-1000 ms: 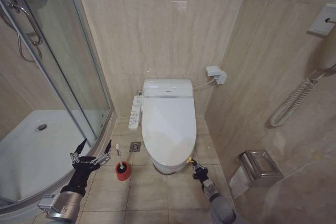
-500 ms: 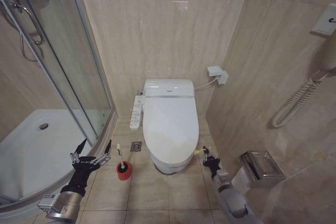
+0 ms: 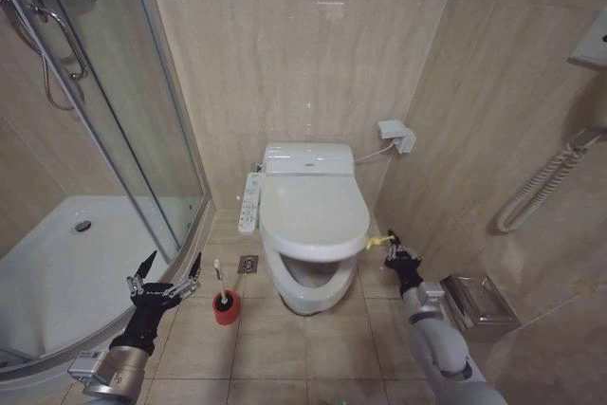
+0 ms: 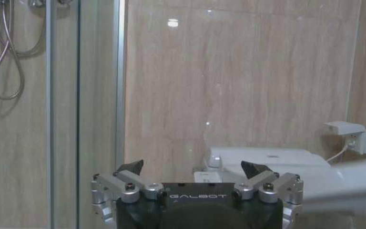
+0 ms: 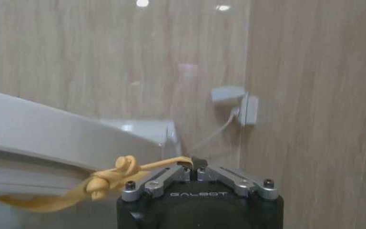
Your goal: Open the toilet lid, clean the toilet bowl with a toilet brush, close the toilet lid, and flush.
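A: Where is the right pincer (image 3: 392,249)?
B: Just right of the toilet bowl (image 3: 305,293), its fingers pinched together on a yellow knotted cord (image 5: 110,178) that runs to the toilet lid (image 3: 316,214).

A: And the lid?
B: Tilted up at the front, part open, so the bowl's inside shows under it.

A: The left pincer (image 3: 164,274)?
B: Spread wide and holding nothing, low by the shower door (image 3: 142,130). The toilet brush (image 3: 219,284) stands in its red holder (image 3: 225,309) on the floor (image 3: 275,353), between that pincer and the bowl.
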{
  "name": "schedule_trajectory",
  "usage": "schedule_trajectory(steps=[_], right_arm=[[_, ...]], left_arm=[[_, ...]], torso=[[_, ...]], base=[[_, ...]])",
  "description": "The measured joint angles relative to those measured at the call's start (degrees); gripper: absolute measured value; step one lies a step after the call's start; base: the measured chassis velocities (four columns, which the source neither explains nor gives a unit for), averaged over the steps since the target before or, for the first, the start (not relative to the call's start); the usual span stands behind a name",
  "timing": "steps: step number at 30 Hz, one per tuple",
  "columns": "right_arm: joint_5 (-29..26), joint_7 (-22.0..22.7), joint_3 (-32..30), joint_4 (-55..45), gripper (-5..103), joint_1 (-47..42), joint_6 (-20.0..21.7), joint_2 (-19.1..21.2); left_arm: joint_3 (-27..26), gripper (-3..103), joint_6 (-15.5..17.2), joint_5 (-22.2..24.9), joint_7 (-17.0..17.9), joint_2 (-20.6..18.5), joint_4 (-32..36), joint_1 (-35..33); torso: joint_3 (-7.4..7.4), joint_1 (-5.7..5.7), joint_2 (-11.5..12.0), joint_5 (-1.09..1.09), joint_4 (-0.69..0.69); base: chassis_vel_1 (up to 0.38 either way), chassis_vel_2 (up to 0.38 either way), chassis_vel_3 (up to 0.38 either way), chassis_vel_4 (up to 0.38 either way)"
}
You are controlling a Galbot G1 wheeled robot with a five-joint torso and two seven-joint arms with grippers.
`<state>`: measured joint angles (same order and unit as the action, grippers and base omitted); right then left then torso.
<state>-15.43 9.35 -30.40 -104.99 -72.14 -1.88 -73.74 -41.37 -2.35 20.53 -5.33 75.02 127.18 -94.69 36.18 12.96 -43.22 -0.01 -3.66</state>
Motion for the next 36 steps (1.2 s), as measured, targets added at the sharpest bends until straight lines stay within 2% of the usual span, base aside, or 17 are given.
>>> schedule_trajectory(steps=[8, 18, 23, 29, 36], right_arm=[[-4.05, 1.28, -1.03, -3.18, 1, 5.17, 4.72, -0.11], [-5.51, 0.78, -0.92, -1.38, 1, 12.09, 9.09, 0.78], [-4.85, 0.47, -0.74, 0.24, 1, 14.11, 9.04, 1.03], [-3.48, -3.14, -1.13, 2.23, 1, 15.80, 3.89, 2.01], [-4.61, -3.47, -1.25, 2.64, 1, 16.58, 3.36, 3.20]], left_arm=[[0.00, 100, 0.00, 0.00, 0.00, 0.00, 0.00, 0.00], [0.00, 100, 0.00, 0.00, 0.00, 0.00, 0.00, 0.00], [0.00, 100, 0.00, 0.00, 0.00, 0.00, 0.00, 0.00], [0.00, 100, 0.00, 0.00, 0.00, 0.00, 0.00, 0.00], [0.00, 100, 0.00, 0.00, 0.00, 0.00, 0.00, 0.00]], torso=[[0.00, 0.00, 0.00, -0.01, -0.01], [0.00, 0.00, 0.00, 0.01, -0.01], [0.00, 0.00, 0.00, 0.01, 0.00], [0.00, 0.00, 0.00, 0.02, -0.02], [0.00, 0.00, 0.00, 0.02, -0.01]], base=[[0.000, 0.000, 0.000, 0.000], [0.000, 0.000, 0.000, 0.000], [0.000, 0.000, 0.000, 0.000], [0.000, 0.000, 0.000, 0.000], [0.000, 0.000, 0.000, 0.000]])
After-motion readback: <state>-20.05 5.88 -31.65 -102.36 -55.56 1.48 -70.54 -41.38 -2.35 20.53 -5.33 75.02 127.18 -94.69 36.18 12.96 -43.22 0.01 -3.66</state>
